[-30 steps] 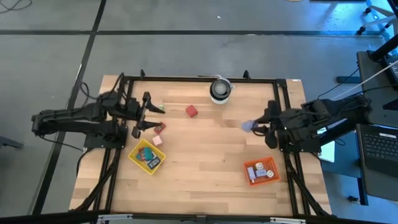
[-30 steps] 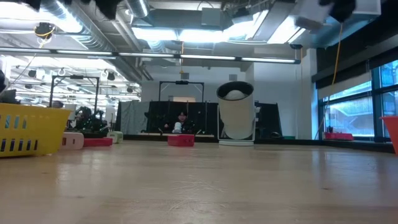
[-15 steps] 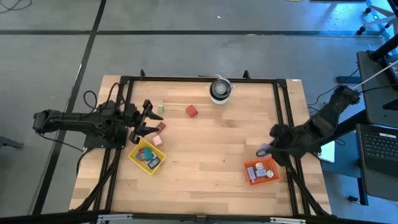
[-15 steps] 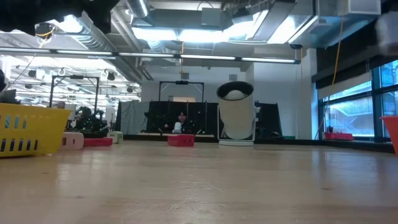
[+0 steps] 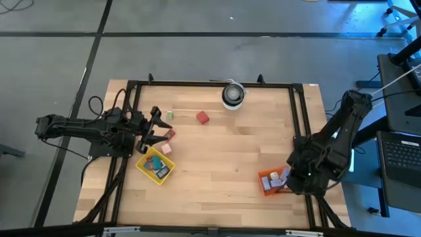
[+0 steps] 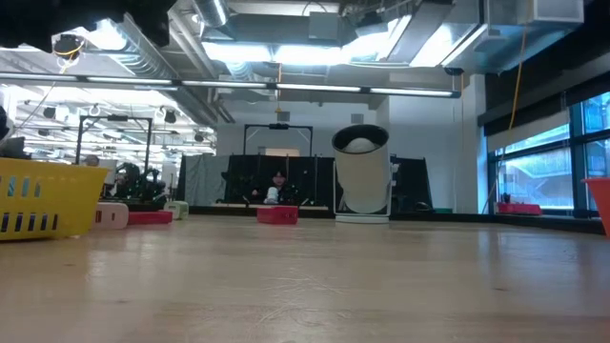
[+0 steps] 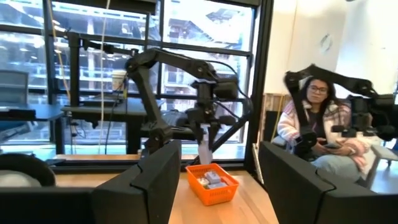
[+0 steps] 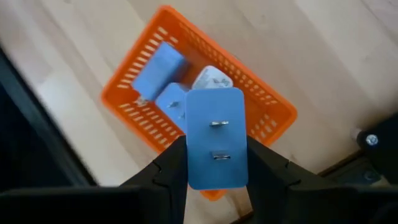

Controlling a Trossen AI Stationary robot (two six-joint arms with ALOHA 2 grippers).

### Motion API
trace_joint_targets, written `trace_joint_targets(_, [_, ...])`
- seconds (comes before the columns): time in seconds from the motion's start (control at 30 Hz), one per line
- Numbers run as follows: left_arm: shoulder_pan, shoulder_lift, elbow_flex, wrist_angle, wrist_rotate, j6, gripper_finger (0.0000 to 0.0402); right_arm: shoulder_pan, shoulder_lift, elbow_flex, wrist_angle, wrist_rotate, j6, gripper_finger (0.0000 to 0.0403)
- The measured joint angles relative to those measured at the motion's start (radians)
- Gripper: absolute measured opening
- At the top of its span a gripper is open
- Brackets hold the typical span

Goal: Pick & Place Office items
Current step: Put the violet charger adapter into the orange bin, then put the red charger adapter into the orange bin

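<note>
Over the orange tray (image 8: 205,118), our right hand (image 8: 216,163) grips a blue plug adapter (image 8: 215,138), while the left hand (image 5: 150,128) waits open; releasing off-centre could bounce it onto the surface (image 5: 223,158).

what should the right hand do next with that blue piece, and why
Probably lower a little and open. The right hand grips the blue piece directly above the orange tray, which already holds similar blue pieces, so a short release should drop it in.
</note>
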Motion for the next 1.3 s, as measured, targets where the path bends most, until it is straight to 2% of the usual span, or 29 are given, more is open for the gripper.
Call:
trace_joint_targets(0.27, [0.0, 0.003, 0.0, -0.001, -0.005, 0.01, 0.021, 0.003, 0.143, 0.0, -0.005, -0.069, 0.016, 0.0124])
trace_joint_targets(0.5, [0.0, 0.017, 0.0, -0.004, 0.002, 0.018, 0.021, -0.012, 0.194, 0.0, -0.022, -0.024, 0.022, 0.0124])
trace_joint_targets(0.8, [-0.001, 0.063, 0.0, -0.009, 0.037, 0.017, 0.021, -0.035, 0.273, 0.005, -0.002, -0.039, 0.017, 0.0125])
trace_joint_targets(1.07, [-0.001, 0.068, 0.0, -0.004, 0.037, 0.025, 0.021, -0.036, 0.284, 0.0, -0.049, -0.101, 0.02, 0.0236])
trace_joint_targets(1.17, [-0.001, 0.068, 0.0, 0.0, 0.037, 0.017, 0.021, -0.036, 0.284, 0.0, -0.062, -0.1, 0.018, 0.0244])
trace_joint_targets(1.3, [-0.001, 0.068, 0.0, 0.002, 0.037, 0.005, 0.021, -0.036, 0.284, 0.0, -0.069, -0.075, 0.003, 0.023])
